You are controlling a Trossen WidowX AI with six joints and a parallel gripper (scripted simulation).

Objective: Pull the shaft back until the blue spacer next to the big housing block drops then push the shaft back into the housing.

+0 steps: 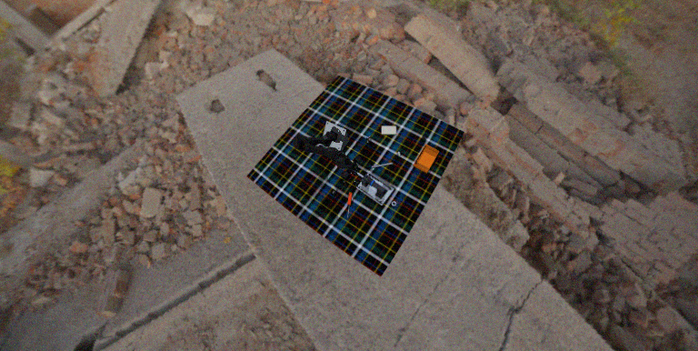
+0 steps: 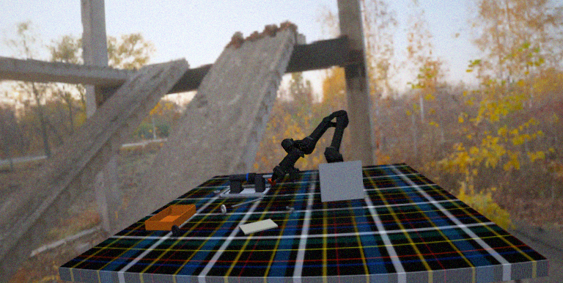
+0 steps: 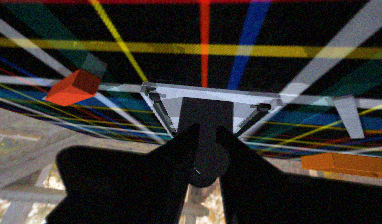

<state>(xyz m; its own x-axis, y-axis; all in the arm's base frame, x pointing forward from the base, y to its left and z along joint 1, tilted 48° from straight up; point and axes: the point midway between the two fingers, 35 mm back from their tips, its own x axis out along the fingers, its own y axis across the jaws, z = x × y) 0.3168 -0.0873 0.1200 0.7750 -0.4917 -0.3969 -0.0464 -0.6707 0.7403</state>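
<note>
From my feeds I'm looking at an outdoor ruin: beyond the plaid-covered table, broken concrete beams are leaning against posts, and yellowing trees are standing behind it. Around that table, brick rubble is lying about a cracked slab.
</note>
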